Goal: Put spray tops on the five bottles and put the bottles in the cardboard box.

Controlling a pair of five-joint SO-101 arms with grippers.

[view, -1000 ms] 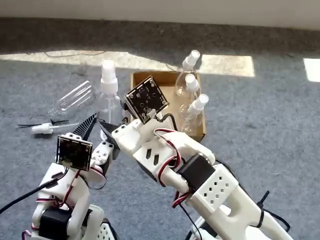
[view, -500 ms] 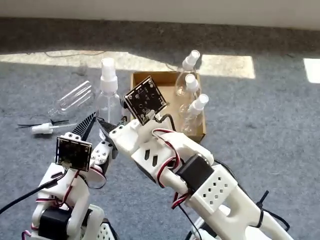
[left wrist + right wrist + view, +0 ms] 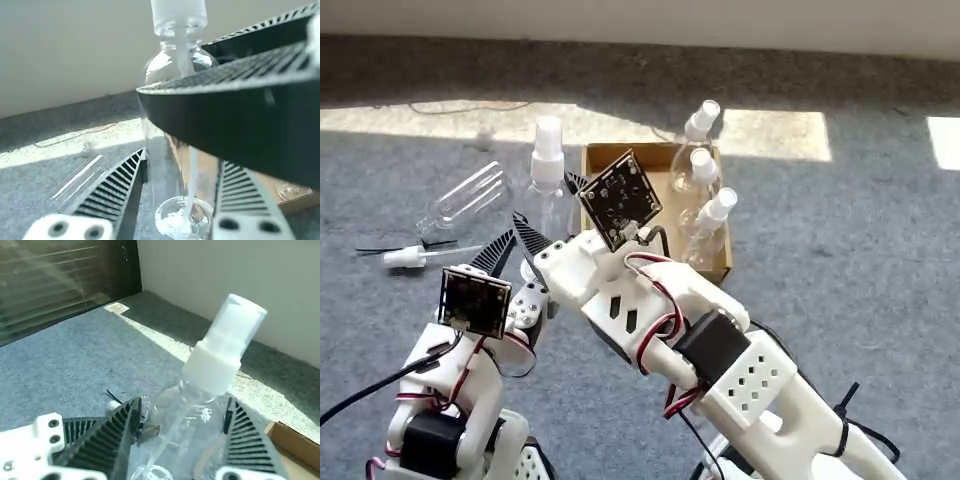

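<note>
A clear bottle (image 3: 548,195) with a white spray top (image 3: 548,138) hangs tilted just left of the cardboard box (image 3: 645,175). My right gripper (image 3: 563,208) is part open around its body, and the right wrist view shows the bottle (image 3: 200,405) between the two black fingers. My left gripper (image 3: 517,243) holds it just below, its fingers (image 3: 116,192) flanking the bottle's base (image 3: 181,216). Three capped bottles (image 3: 702,168) stand in the box. A topless bottle (image 3: 465,196) lies on the carpet at left beside a loose spray top (image 3: 408,257).
Grey carpet covers the floor, with a sunlit strip along the back. A thin black cable tie (image 3: 385,247) lies by the loose spray top. The left half of the box floor is bare. The right arm's body (image 3: 720,350) crosses the foreground.
The bottle has shifted right toward the box in the left gripper. The right gripper's fingers have spread around its body.
</note>
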